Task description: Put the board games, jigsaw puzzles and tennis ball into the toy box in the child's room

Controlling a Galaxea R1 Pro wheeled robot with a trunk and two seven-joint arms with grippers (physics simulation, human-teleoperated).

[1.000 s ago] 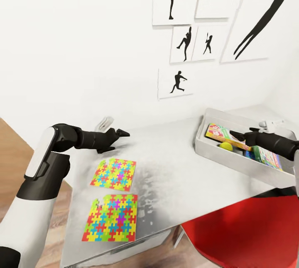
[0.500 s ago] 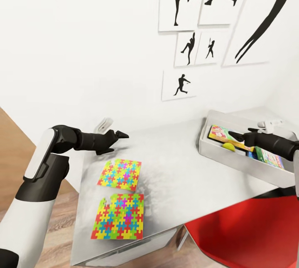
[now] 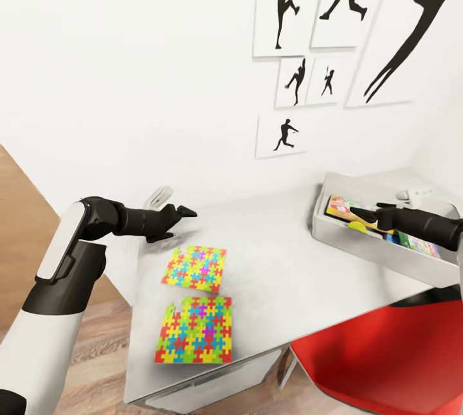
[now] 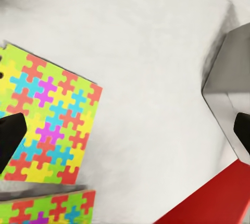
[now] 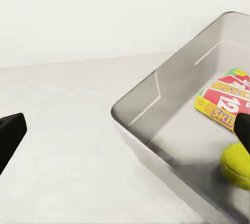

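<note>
Near the tabletop's (image 3: 276, 260) left front corner, two jigsaw puzzles are lying flat, one just behind the other with a thin gap between them: the nearer puzzle (image 3: 194, 329) is sitting close to the front edge, and the farther puzzle (image 3: 195, 268) is lying a little deeper in. Both are looking thin, light and sheet-like, probably somewhat bendy, and they are lying flush on the surface, so there is nothing to pinch from above. Taking hold is likely calling for sliding a sheet to the tabletop's edge or working a fingertip under a border; the nearer one seems the easier candidate, its front border being close to the front edge.

At the right end, the toy box (image 3: 360, 244) is sitting with colourful board games (image 3: 341, 206) and the yellow-green tennis ball (image 5: 235, 165) already lying inside it.

The left gripper (image 3: 175, 213) is hovering above the back left part of the tabletop, just behind the farther puzzle, and in the left wrist view its fingers (image 4: 11, 136) are standing wide apart, holding nothing. The right gripper (image 3: 361, 215) is hanging over the box's interior, its fingers (image 5: 10, 130) likewise spread and holding nothing. A red chair (image 3: 386, 357) is standing in front of the tabletop's right half, and silhouette prints (image 3: 334, 48) are hanging on the wall behind.
</note>
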